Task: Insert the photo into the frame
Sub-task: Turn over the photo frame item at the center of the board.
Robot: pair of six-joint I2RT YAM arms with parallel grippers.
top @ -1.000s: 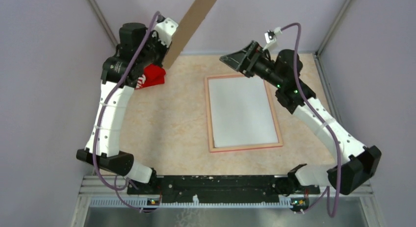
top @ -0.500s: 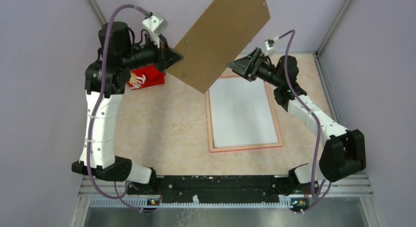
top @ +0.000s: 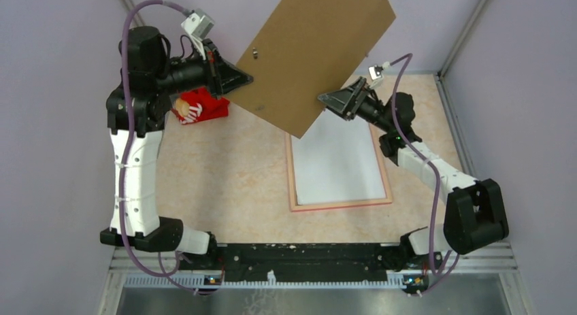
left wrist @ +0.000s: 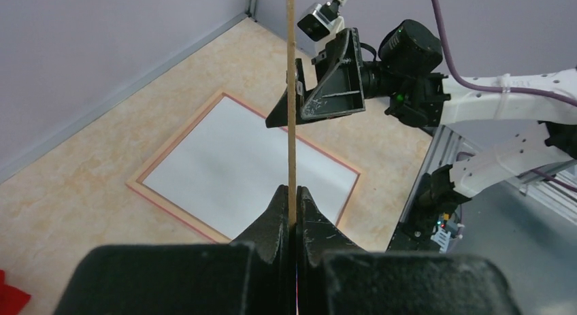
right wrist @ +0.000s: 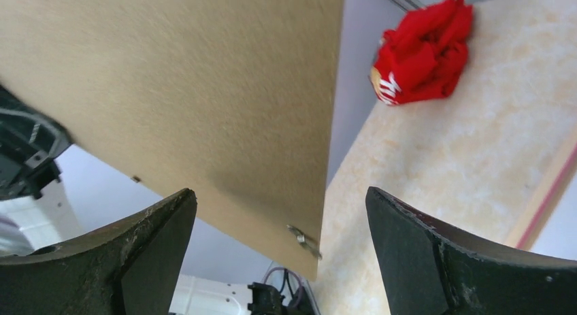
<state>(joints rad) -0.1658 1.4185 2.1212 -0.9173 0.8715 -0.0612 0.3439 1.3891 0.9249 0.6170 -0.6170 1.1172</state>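
Pink frame [top: 340, 205]: you see it lying flat on the table [top: 231, 186], back up, with thin pale wood rails and a pink outer edge.
Photo [top: 340, 165]: sits inside the frame, plain white side up.
Hidden: the printed side faces down. From above, the brown backing board [top: 313, 50] covers the far end of frame and photo.
Long axis: runs from your near edge toward the far wall, slightly skewed.
Left claw [left wrist: 291, 213]: pinched tight on the board's edge, holding it raised and tilted.
Right claw [top: 333, 98]: jaws spread wide beside the board's lower corner, gripping nothing.
Red bundle [top: 201, 107]: crumpled, far left, well apart from the frame.
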